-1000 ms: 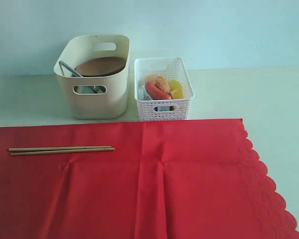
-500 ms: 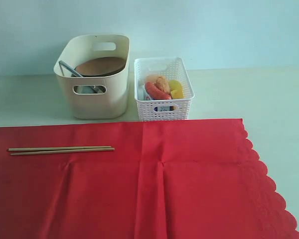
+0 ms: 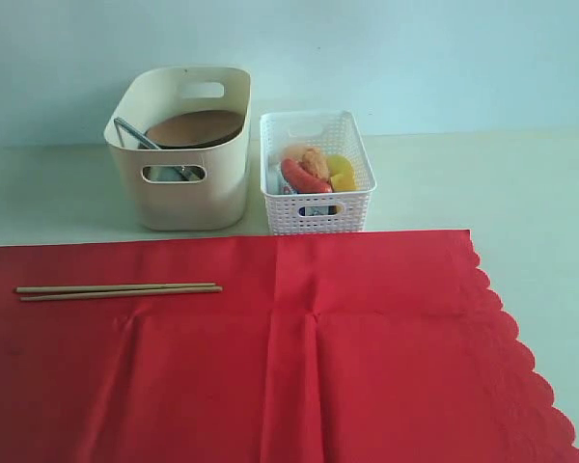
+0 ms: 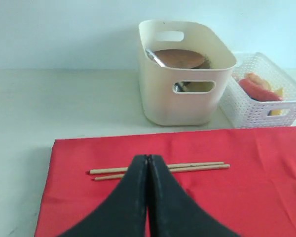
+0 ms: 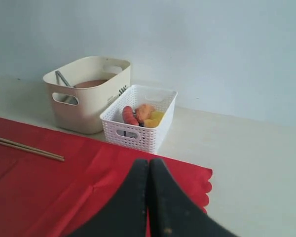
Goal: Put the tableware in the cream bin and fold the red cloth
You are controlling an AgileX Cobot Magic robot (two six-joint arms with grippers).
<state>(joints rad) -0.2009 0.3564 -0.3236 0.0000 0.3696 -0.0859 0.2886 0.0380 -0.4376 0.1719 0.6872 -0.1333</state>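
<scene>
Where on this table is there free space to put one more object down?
The pale table right of the white lattice basket is bare, and also left of the tall cream plastic bin. The large red cloth is free right of the pair of wooden chopsticks. Crowded: inside both containers, and the narrow gap between them.

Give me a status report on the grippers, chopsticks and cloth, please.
Left gripper shut, empty; right gripper shut, empty. Chopsticks lie on cloth, outside bin; plate already in bin. Cloth flat, unfolded. Basket beside bin.
</scene>
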